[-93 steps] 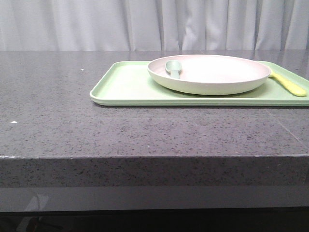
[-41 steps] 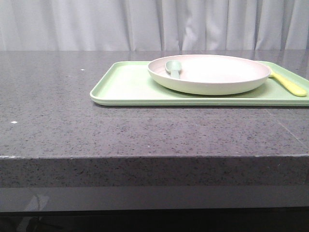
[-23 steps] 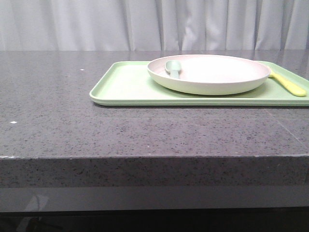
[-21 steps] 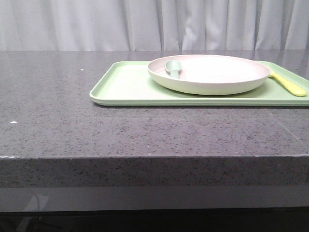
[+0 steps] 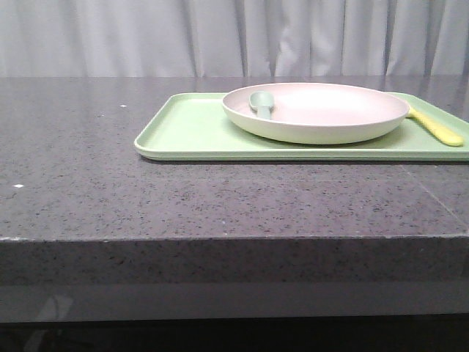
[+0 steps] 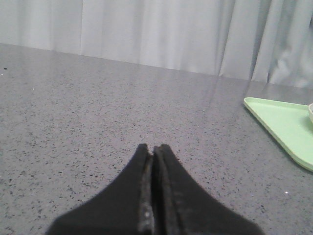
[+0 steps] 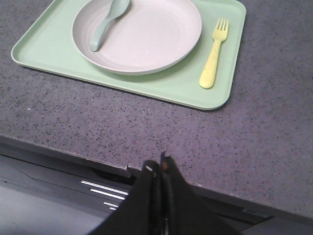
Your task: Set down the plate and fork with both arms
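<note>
Black and pressed together, the right tool hung empty off the near desk edge; the left tool, likewise closed on nothing, sat low over bare stone. Farther, the tray kept everything gathered: the plate cradling a spoon, the fork just right.

Dark grey speckled stone desk, front edge thick and square. Flat light-green rectangular tray with low rim sits on desk toward the right, its right end cut off in front view; most of tray visible in right wrist view. Grey-green spoon lies on dishware on the tray, bowl end toward the rim. Pale grey pleated curtain behind desk.
</note>
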Controlling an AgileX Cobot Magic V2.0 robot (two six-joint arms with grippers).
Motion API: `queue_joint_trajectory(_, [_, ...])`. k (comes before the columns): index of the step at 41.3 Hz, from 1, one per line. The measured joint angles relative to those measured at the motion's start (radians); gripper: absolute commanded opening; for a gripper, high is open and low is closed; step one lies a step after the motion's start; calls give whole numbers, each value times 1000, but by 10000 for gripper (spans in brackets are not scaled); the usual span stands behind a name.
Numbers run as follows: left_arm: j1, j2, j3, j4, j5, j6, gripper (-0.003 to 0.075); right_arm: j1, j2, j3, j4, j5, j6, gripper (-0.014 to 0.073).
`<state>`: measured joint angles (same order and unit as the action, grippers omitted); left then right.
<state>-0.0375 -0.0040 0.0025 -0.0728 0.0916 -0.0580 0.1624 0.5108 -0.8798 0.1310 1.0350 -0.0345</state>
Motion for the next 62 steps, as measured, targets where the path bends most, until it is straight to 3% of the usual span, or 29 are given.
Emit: queue_joint_trajectory(62, [-31,0,0,47,-26,0,-20,0,0,0,0,6,0,-88])
